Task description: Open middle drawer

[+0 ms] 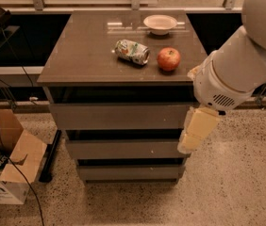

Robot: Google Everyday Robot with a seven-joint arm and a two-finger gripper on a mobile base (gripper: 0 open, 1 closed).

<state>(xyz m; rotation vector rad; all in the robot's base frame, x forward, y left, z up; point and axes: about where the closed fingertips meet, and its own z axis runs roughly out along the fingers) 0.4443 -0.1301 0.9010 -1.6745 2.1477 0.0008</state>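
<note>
The middle drawer is the flat grey-brown front at mid height of a three-drawer cabinet, with a tiny pale speck on its right half; it sits flush between the taller top drawer and the shorter bottom drawer. My white arm reaches in from the upper right. My gripper is a pale yellow piece hanging down at the right end of the middle drawer front, overlapping the cabinet's right edge.
On the cabinet top lie a crushed can, a red apple and a white bowl. An open cardboard box and black cables are on the speckled floor at left.
</note>
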